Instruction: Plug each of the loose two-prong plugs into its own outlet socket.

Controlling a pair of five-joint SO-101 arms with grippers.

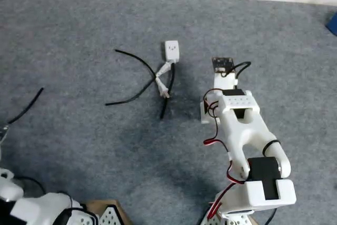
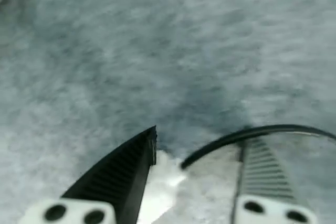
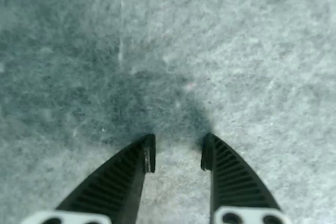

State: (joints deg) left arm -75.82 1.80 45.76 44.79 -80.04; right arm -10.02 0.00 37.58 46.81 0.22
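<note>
Closing now, the left gripper [image 2: 199, 136], jaws spread, may pinch the black cable [image 2: 273, 128] instead of the white plug [image 2: 163, 179] between them. The right gripper [image 3: 178, 141] stands spread, empty.

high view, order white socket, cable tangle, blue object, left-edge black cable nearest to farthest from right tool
1. white socket and cable tangle, left of right tool: too close to call
2. blue object, far-right corner
3. black cable, left edge

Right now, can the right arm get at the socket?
Probably yes. The right gripper hangs open over bare carpet, and nothing lies on the stretch between that arm and the socket.
</note>
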